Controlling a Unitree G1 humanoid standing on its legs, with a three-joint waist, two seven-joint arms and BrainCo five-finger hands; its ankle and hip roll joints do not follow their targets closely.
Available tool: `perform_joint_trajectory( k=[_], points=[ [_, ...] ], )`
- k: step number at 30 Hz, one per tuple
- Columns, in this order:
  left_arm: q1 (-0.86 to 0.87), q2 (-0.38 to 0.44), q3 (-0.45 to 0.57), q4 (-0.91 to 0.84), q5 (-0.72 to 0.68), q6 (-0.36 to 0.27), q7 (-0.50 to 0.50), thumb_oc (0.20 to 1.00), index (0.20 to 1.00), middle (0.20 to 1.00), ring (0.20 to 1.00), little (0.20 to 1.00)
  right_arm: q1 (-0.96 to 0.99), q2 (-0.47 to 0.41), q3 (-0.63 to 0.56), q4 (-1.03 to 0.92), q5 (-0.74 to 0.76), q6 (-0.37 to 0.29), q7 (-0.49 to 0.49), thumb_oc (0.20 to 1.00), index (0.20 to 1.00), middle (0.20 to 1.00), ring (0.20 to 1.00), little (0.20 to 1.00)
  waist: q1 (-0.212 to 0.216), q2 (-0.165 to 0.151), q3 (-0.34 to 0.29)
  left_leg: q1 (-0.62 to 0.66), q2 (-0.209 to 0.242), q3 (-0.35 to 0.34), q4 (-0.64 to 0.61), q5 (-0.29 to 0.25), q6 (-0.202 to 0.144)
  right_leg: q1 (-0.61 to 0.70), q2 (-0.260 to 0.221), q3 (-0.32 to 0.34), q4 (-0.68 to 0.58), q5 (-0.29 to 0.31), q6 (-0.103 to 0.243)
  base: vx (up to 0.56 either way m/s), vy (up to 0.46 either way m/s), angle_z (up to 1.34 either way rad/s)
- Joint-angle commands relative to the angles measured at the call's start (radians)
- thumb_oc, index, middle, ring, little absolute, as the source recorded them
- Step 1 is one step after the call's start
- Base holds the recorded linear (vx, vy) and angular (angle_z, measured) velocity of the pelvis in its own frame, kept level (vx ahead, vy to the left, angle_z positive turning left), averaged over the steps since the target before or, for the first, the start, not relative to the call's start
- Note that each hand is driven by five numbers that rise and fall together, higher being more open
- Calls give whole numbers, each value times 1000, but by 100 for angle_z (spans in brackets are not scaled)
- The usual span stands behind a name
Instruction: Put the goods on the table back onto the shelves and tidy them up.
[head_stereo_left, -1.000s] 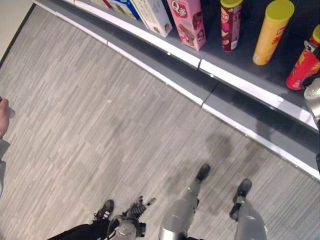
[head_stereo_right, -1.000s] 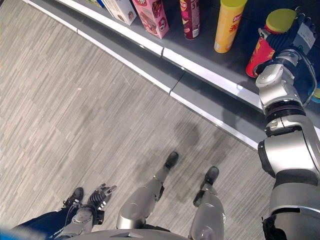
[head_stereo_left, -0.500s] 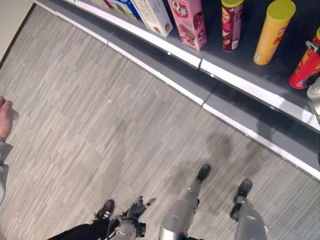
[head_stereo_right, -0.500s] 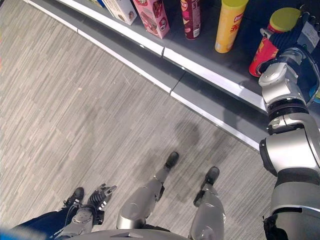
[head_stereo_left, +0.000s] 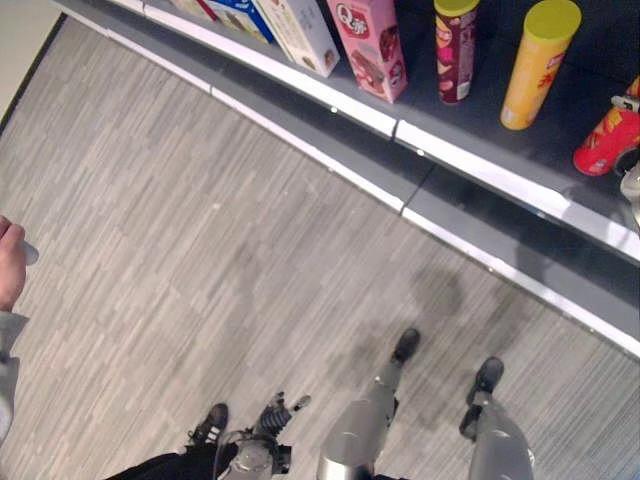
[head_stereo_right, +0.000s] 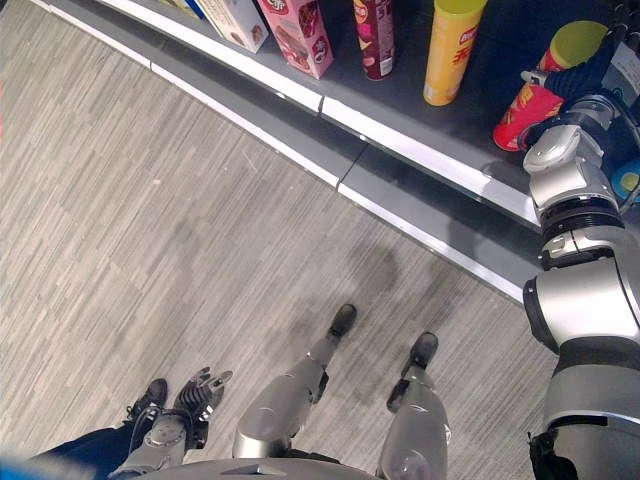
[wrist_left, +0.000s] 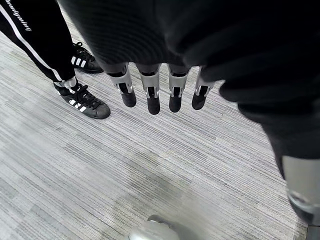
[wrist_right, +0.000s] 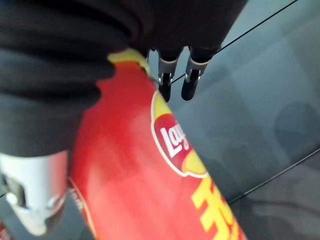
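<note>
A person's hand (head_stereo_left: 10, 265) shows at the far left, cut off by the frame, and a person's shoes (wrist_left: 82, 100) stand on the floor (head_stereo_left: 200, 230) beside the robot.

The left hand (wrist_left: 160, 92) hangs low at the robot's side, well above the floor, with its fingers (wrist_left: 151, 100) straight and relaxed in a row, holding nothing.

Along the shelf (head_stereo_right: 420, 150), from left to right, stand a white box (head_stereo_left: 305, 30), a pink box (head_stereo_left: 368, 45), a dark red can (head_stereo_left: 452, 50) and a yellow can (head_stereo_left: 535, 60), all upright and close to the front edge. More boxes at the shelf's left end are cut off and hard to make out.

At the shelf's right end the right arm reaches up and forward, and the right hand (head_stereo_right: 590, 75) is open against a red can (head_stereo_right: 535, 100) with a yellow-green lid. The can tilts, its base near the shelf's front edge; whether the base touches the shelf cannot be told. In the right wrist view the red can lies against the palm, with fingers (wrist_right: 167, 82) held out straight past its lid end; the dark cover hides much of the hand. A blue item just right of the arm is mostly hidden.
</note>
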Motion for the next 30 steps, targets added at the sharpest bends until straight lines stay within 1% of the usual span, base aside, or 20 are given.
perform_joint_trajectory(
  k=[1, 6, 7, 14, 22, 30],
  points=[
    [-60, 46, -67, 35, -3, -15, 23, 1000, 1000, 1000, 1000, 1000, -52, -82, 96, -17, -33, -12, -43, 1000, 1000, 1000, 1000, 1000, 17, -47, -11, 24, 55, 144, 3, -70, -42, -59, -77, 88, 71, -64, 77, 0, 0, 0],
    [-57, 45, -61, 35, -1, -14, 27, 1000, 1000, 1000, 1000, 1000, -31, -85, 84, -43, -44, -7, -51, 1000, 1000, 1000, 1000, 1000, 3, -56, -12, 22, 55, 156, 3, -72, -39, -58, -77, 96, 55, -49, 81, 0, 0, 0],
    [-56, 46, -61, 35, -1, -14, 27, 1000, 1000, 1000, 1000, 1000, -30, -85, 83, -43, -44, -7, -51, 1000, 1000, 1000, 1000, 1000, 4, -56, -10, 26, 57, 158, 3, -75, -40, -57, -76, 98, 58, -54, 80, -6, 6, -6],
    [-61, 46, -46, 37, -8, -11, 29, 1000, 1000, 1000, 1000, 1000, 11, -55, 58, -109, -44, -14, -50, 1000, 1000, 1000, 1000, 1000, -6, -75, -12, 26, 64, 173, 5, -75, -37, -54, -71, 106, 35, -39, 82, -8, 7, -9],
    [-55, 52, -25, 46, -2, -6, 34, 1000, 1000, 1000, 1000, 1000, 67, -14, 36, -204, -90, -4, -42, 1000, 1000, 1000, 1000, 1000, -6, -95, -12, 30, 67, 180, 13, -84, -35, -40, -70, 109, 19, -32, 85, 0, 0, 0],
    [-50, 53, -17, 42, 0, -3, 29, 1000, 1000, 1000, 1000, 1000, 112, 2, 14, -267, -117, 5, -44, 1000, 1000, 1000, 1000, 1000, -6, -113, -14, 30, 65, 184, 16, -86, -32, -26, -73, 110, 2, -24, 87, 0, 0, 0]
  ],
)
